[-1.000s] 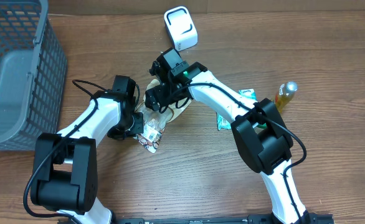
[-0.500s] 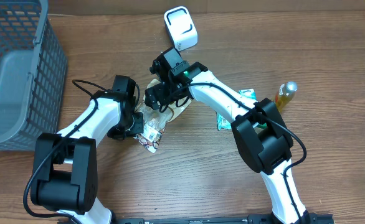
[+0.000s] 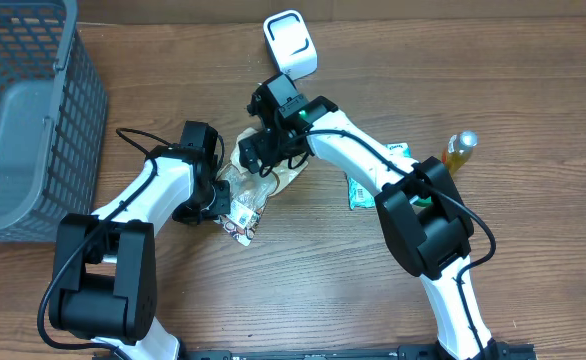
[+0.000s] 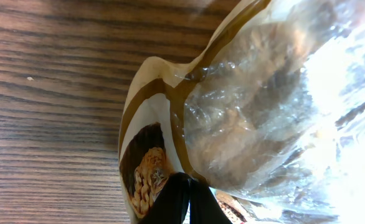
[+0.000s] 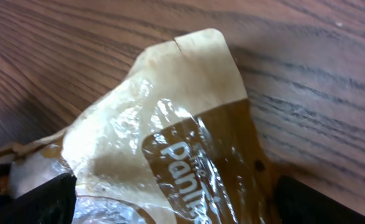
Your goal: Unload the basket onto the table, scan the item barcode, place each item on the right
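On the table (image 3: pixel 313 300), the left gripper (image 3: pixel 223 200) pinches a snack bag (image 3: pixel 244 214), seemingly by its edge; the right gripper (image 3: pixel 255 160) hovers over it, fingers wide apart

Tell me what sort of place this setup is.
Likely a mock shop checkout: a white barcode scanner, a grey mesh basket, and packaged goods such as a snack bag and a bottle.

1 ea.: snack bag (image 3: pixel 243 212), scanner (image 3: pixel 290 45), basket (image 3: pixel 83 100), bottle (image 3: pixel 459 152), green pkt (image 3: pixel 356 193)

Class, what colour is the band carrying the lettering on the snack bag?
Brown, against the cream snack bag; clearest in the right wrist view.
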You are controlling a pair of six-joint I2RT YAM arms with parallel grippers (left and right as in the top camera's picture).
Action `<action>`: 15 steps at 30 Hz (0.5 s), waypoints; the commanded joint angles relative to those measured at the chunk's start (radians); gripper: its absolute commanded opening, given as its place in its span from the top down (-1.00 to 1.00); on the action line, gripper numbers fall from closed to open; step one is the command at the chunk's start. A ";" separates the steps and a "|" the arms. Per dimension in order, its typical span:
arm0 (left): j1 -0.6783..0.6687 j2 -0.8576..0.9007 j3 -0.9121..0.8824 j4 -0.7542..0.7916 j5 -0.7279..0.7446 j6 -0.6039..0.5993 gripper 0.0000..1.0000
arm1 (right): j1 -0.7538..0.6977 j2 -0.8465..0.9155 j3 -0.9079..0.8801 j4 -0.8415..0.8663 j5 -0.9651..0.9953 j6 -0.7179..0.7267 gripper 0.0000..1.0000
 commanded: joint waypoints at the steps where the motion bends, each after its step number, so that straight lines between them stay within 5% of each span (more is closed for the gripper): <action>1: 0.000 0.026 -0.034 0.011 -0.032 -0.013 0.92 | 0.003 -0.048 -0.014 0.005 -0.002 -0.005 -0.97; 15: 0.000 0.026 -0.034 0.049 -0.032 -0.002 0.92 | 0.018 -0.047 -0.138 0.036 -0.296 0.003 -0.74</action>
